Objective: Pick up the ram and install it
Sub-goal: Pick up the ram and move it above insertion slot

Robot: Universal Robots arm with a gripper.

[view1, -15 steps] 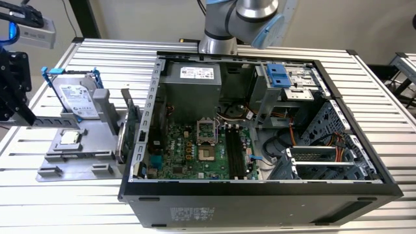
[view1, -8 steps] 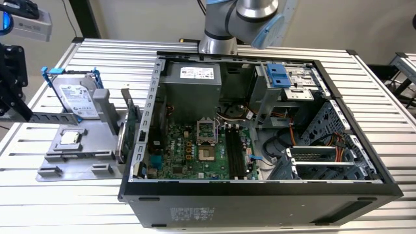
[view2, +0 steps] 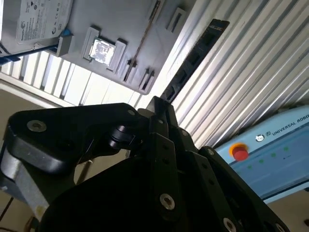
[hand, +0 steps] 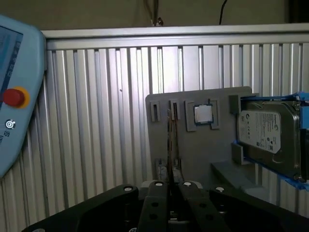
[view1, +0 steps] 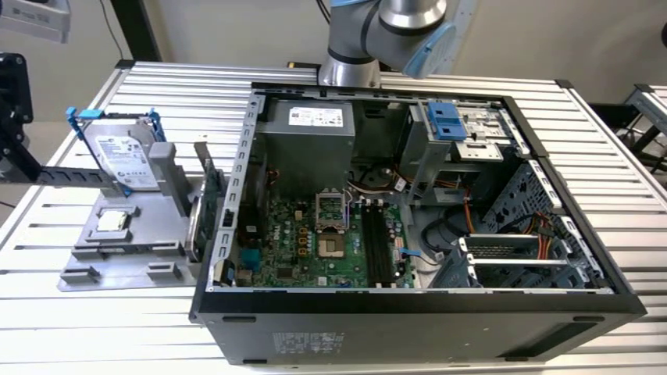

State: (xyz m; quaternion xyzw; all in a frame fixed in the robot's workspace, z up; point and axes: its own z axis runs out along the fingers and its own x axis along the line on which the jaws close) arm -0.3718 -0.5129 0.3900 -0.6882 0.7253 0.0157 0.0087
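**Ann:** Holding anything, is the gripper (view2: 157,103)?

**Ben:** Yes. It is squeezed tight on one end of the ram (view2: 195,58). The rest of the stick pokes out past the tips.

**Ann:** Where is the ram?

**Ben:** It is up in the air at the exterior view's left, just beside the gray holder (view1: 136,234). Its long side points right, toward the holder.

**Ann:** And the black slots (view1: 380,244)?

**Ben:** They are on the motherboard (view1: 302,242) inside the computer case (view1: 417,308), well apart from the gripper, to the right. The holder sits between. The slots run near to far, so the stick looks turned across them.
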